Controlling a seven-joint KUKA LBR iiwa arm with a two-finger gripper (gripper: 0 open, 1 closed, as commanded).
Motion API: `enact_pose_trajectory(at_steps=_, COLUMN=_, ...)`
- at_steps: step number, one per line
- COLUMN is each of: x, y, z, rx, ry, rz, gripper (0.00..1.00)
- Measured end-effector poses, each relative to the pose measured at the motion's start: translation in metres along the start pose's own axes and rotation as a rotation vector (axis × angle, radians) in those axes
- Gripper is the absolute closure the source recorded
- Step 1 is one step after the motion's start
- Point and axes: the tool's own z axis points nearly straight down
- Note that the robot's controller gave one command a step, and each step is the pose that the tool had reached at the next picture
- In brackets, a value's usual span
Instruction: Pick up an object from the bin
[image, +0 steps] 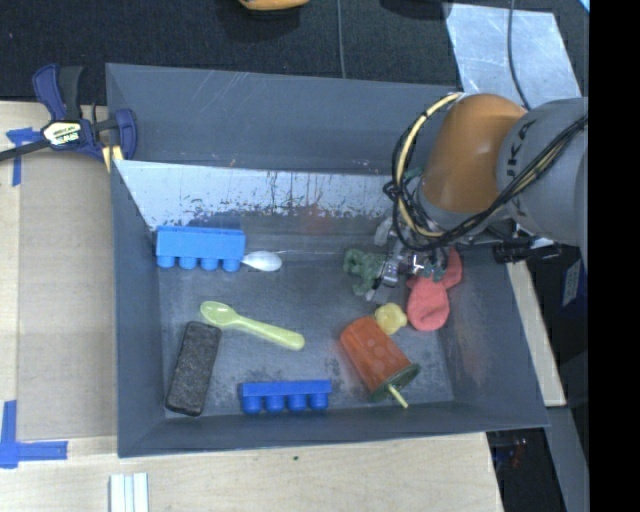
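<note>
Camera view | claw (397, 268) low in bin (135, 350), right of centre; grip state cannot be told | dark green toy (360, 266) just left of it | pink lump (430, 305) just right | yellow piece (390, 320) and red block (370, 355) nearer the front wall | dark lettering on arm (540, 160) only partly legible

Gripper (398, 270) low in the bin (140, 330), right side, next to a dark green toy (358, 266), pink lump (428, 306) just beside. Below: small yellow piece (390, 320), orange-red block (370, 354). Left half: upper blue brick (200, 247), white spoon (262, 262), yellow-green spoon (250, 325), dark grey sponge (194, 367), front blue brick (285, 397).
</note>
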Motion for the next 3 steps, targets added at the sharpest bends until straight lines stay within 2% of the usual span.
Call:
enact_pose_trajectory(at_steps=1, x=-0.003, y=-0.001, z=0.041, rx=0.005, ry=0.015, rz=0.043, gripper=0.00)
enact_pose_trajectory(at_steps=2, x=-0.010, y=-0.016, z=0.041, rx=0.002, ry=0.006, rz=0.142, gripper=1.00)
enact_pose_trajectory(at_steps=3, x=-0.010, y=-0.016, z=0.041, rx=0.002, ry=0.006, rz=0.142, gripper=1.00)
